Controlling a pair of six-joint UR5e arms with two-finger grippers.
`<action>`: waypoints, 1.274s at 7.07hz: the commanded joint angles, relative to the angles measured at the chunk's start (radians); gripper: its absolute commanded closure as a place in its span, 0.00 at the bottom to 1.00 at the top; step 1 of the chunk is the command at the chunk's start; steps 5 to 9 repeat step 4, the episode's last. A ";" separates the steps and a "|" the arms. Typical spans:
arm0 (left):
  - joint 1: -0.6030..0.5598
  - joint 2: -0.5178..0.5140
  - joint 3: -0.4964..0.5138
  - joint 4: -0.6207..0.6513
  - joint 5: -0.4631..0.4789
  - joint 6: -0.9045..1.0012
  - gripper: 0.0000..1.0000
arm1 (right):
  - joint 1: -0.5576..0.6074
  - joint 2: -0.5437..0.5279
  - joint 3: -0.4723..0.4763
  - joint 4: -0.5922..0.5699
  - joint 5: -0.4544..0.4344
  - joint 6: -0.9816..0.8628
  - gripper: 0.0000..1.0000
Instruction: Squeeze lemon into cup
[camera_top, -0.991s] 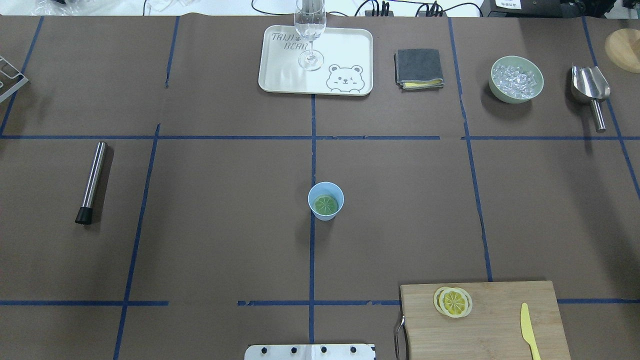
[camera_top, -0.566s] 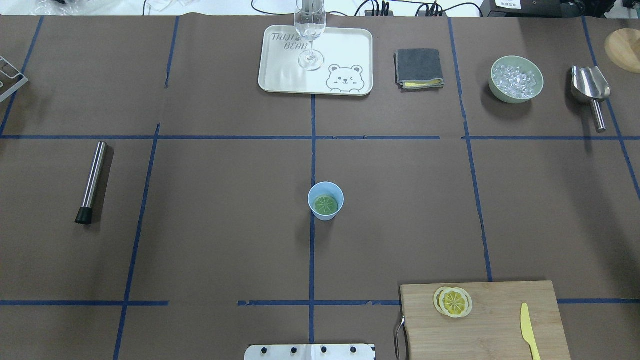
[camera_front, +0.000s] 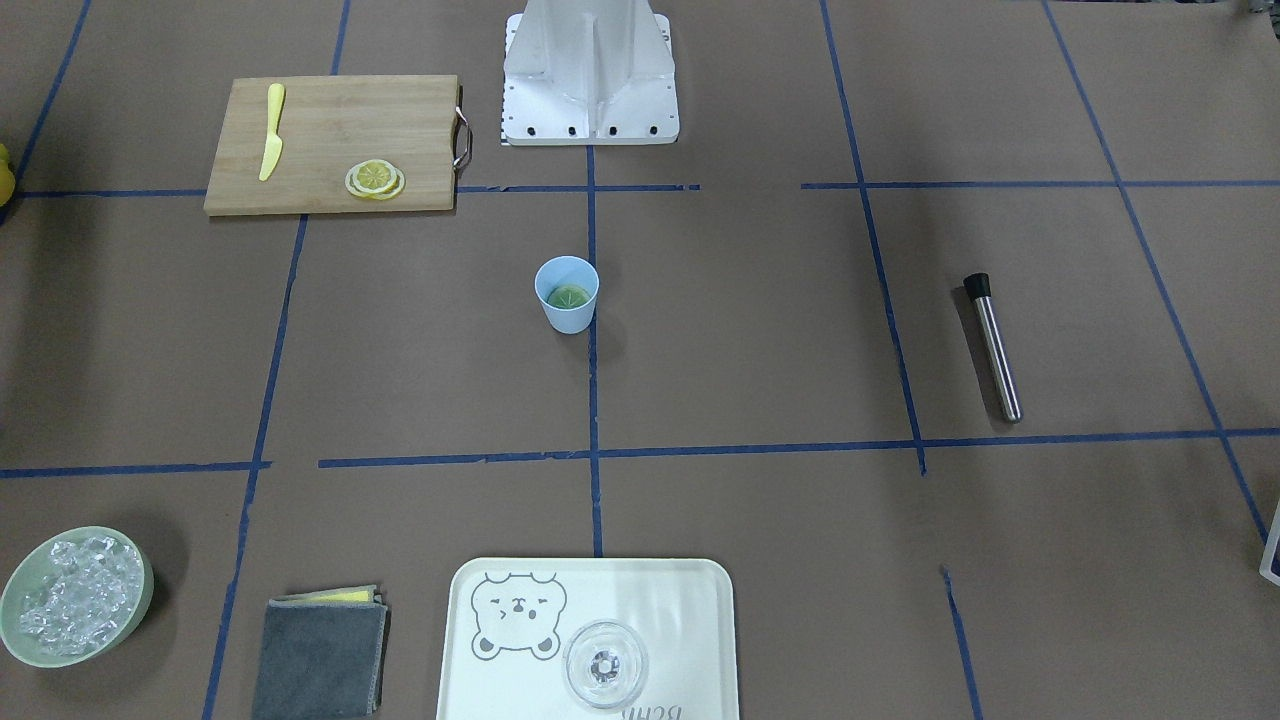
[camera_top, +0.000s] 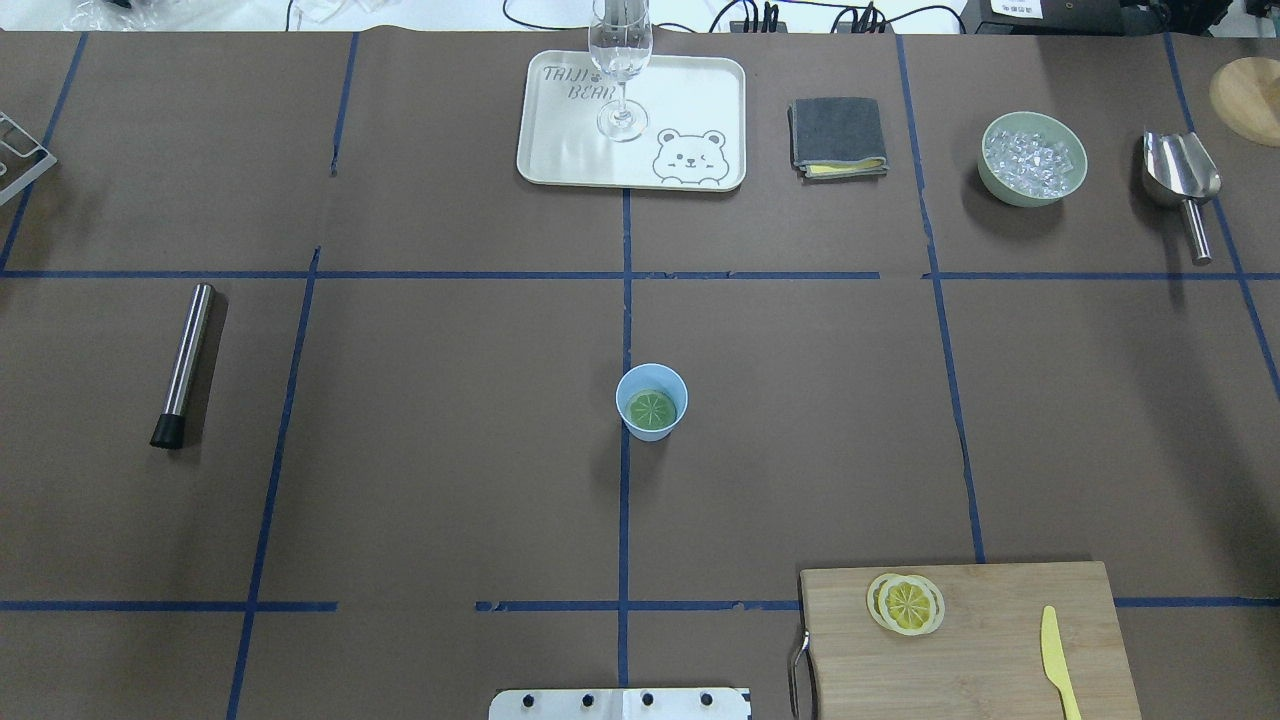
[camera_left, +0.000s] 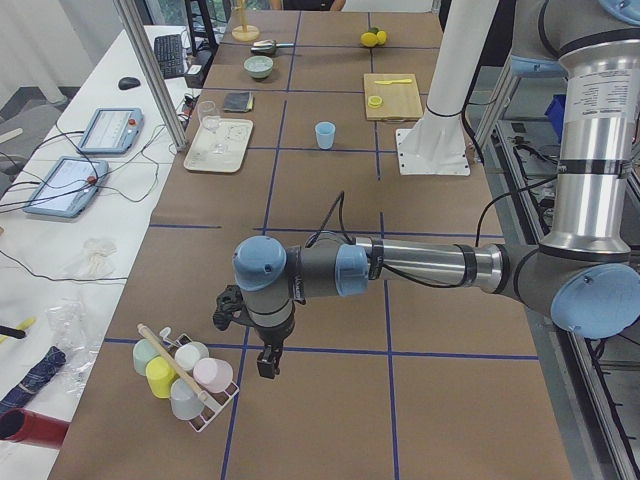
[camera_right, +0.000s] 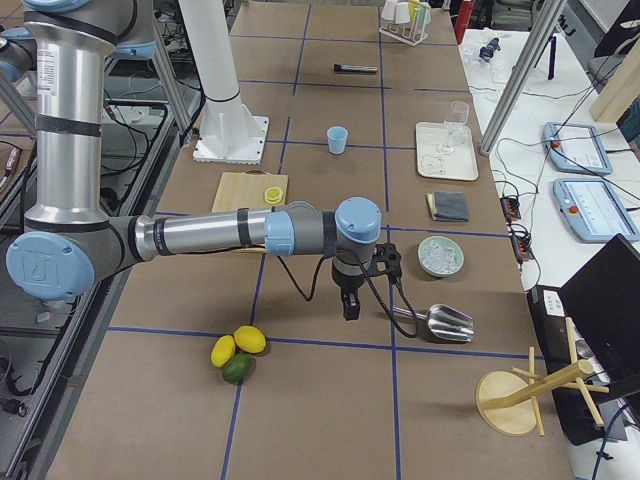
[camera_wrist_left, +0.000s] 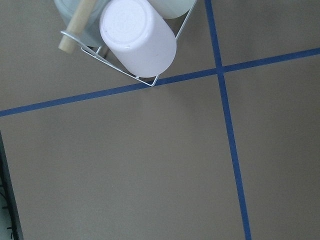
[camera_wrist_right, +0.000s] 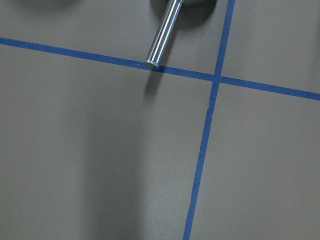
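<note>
The left arm (camera_left: 420, 265) and right arm (camera_right: 200, 235) are silver tubes joined by dark grey housings with light-blue round caps (camera_left: 258, 265); one right-arm cap bears a white logo (camera_right: 45, 266). A black cable (camera_left: 340, 200) loops at each wrist. The left pincer (camera_left: 266, 368) and right pincer (camera_right: 348, 308) look black, though small. The white pedestal (camera_front: 590, 70) shows dark bolts.

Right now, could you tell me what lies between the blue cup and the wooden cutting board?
The stretch is bare: only brown table paper between the cup and the cutting board, in the overhead view.
</note>
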 joint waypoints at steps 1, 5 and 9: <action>0.001 -0.008 -0.004 0.001 -0.002 -0.006 0.00 | 0.000 0.005 -0.001 -0.001 0.003 0.001 0.00; 0.004 -0.008 -0.007 0.001 -0.089 -0.006 0.00 | 0.000 0.005 -0.004 -0.003 0.003 0.001 0.00; 0.004 -0.008 -0.007 0.001 -0.089 -0.006 0.00 | 0.000 0.005 -0.004 -0.003 0.003 0.001 0.00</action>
